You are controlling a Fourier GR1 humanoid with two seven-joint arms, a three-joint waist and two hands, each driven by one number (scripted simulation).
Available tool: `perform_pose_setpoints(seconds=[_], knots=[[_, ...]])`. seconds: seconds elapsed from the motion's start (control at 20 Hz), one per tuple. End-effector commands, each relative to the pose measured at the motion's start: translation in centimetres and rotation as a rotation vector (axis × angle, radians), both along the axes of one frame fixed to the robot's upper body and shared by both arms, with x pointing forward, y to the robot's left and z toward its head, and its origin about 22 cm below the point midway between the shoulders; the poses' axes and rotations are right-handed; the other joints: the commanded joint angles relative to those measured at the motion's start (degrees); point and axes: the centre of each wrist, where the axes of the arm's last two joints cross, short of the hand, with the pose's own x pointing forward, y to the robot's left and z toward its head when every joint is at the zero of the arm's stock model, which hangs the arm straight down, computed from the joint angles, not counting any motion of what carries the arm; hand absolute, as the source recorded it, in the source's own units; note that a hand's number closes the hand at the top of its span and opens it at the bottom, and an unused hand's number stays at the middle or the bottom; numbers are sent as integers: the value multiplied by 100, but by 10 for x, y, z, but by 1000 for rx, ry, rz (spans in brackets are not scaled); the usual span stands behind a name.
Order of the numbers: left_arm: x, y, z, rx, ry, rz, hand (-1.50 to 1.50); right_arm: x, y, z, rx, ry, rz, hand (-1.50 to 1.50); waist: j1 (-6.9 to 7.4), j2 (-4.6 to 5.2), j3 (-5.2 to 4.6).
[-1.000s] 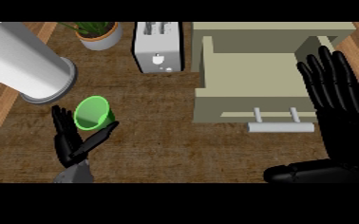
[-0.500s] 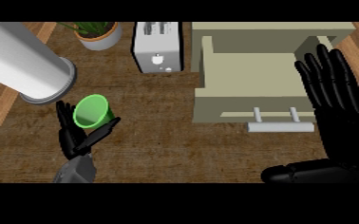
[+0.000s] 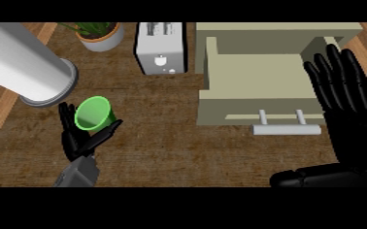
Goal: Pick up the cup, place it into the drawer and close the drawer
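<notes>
The green cup [image 3: 93, 114] is at the lower left of the wooden counter, tilted so its open mouth shows. My left hand [image 3: 80, 140] comes up from below and is open around it, fingers behind its left side and thumb on its right. The beige drawer [image 3: 247, 109] stands pulled open at the right, its inside bare, and a pale bar handle [image 3: 287, 129] sticks out of its front. My right hand [image 3: 341, 85] rests open at the right edge, fingers up, over the drawer's right side.
A white toaster [image 3: 161, 48] stands just left of the drawer at the back. A potted plant [image 3: 100, 34] sits at the back left. A large pale cylinder [image 3: 32, 73] lies at the left, close above the cup.
The left hand and the cup have shifted slightly up the view. The right hand has stayed where it was.
</notes>
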Motion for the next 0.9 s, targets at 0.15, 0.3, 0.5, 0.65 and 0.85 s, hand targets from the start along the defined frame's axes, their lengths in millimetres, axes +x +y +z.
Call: perform_pose_setpoints(seconds=[0.15, 0.3, 0.5, 0.65, 0.85], knots=[[2, -15, -8, -89, -82, -91, -150, 5, -8, -7, 0, 0, -1, -150, -10, 6, -1], [-5, 5, -12, -93, -126, -115, 150, -8, -9, -6, 1, -8, 10, -150, -50, 12, -4], [0, -12, -13, -39, -203, -127, 150, -7, -6, -6, -9, 7, -1, -150, -53, 14, -5], [-3, 1, -10, 21, -181, -95, 150, 6, -16, -15, 3, -10, -12, -150, -8, 8, 1], [4, 2, -4, 34, -226, -111, 150, 8, -12, -2, 9, 5, -22, -150, 16, 0, 2]])
